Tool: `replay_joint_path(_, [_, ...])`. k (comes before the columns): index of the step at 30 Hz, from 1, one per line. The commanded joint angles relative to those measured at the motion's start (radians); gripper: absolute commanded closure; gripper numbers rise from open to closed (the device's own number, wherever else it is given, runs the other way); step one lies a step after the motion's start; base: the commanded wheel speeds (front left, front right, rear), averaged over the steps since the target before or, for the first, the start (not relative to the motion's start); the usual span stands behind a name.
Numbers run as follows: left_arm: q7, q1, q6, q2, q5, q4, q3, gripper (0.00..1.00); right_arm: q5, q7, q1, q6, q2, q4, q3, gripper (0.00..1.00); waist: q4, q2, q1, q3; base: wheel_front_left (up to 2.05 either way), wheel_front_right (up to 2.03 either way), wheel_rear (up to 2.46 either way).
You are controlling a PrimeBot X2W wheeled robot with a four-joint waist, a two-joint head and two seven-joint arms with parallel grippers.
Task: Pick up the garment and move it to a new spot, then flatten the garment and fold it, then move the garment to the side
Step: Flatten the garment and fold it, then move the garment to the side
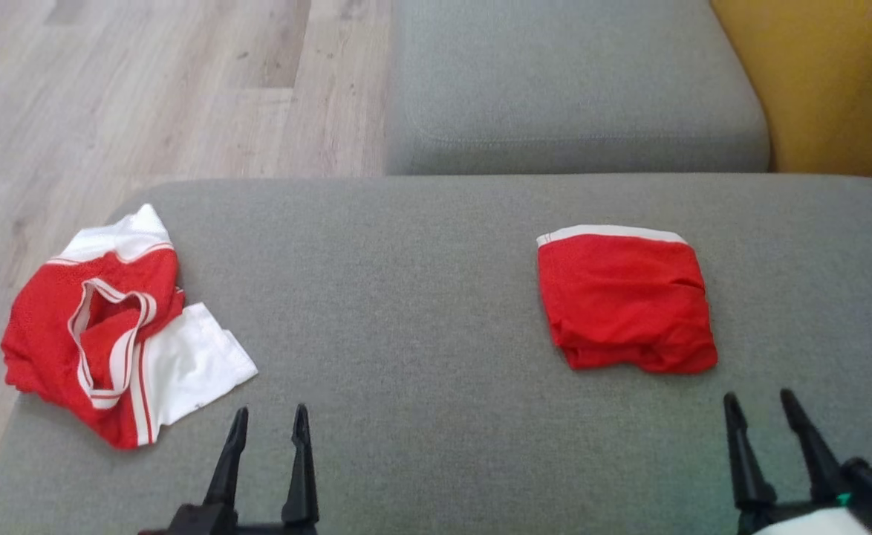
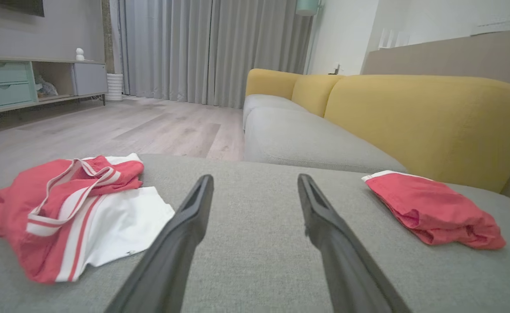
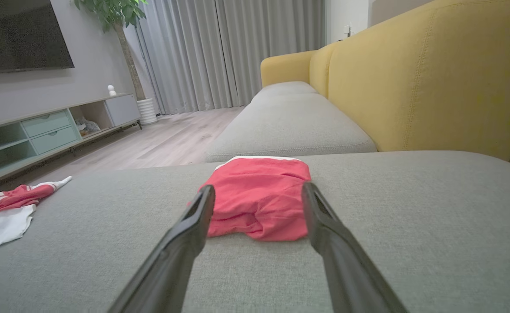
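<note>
Left hand (image 1: 271, 410) and right hand (image 1: 758, 395) are held spread, empty.
Limp, light jersey (image 1: 109, 319), left of the folded shorts (image 1: 625, 301), is best pinched at its white hem.

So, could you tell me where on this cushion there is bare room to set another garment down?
Widest bare patch is the grey cushion between the crumpled red-and-white jersey and the folded red garment; the left edge is crowded.

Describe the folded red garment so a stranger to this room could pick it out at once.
Find the big grey seat cushion beside the yellow backrest. On its right half lies the folded garment. It is a neat, compact red rectangle with one white band on its far edge, unlike the crumpled red-and-white garment sprawled at the cushion's left edge.
</note>
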Motion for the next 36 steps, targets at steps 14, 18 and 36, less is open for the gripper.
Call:
replay_joint_path(14, [-0.005,-0.038,-0.022,-0.004,0.045,0.014,0.054,0.00,-0.042,-0.013,0.008,-0.001,0.029,-0.029,0.007,0.00,-0.007,-0.0001,0.0002,-0.018,0.00,0.00,0.00])
replay_joint_path(18, [-0.005,-0.039,-0.018,-0.004,0.040,0.015,0.054,0.00,-0.043,-0.013,0.004,-0.001,0.029,-0.022,0.005,0.00,-0.008,-0.0001,0.0002,-0.015,0.00,0.00,0.00])
replay_joint_path(36, [-0.005,-0.065,-0.008,-0.004,0.056,-0.008,0.049,0.00,-0.048,-0.014,-0.113,-0.001,0.020,0.039,0.002,0.00,-0.030,-0.0001,0.0002,0.093,0.00,0.00,0.00])
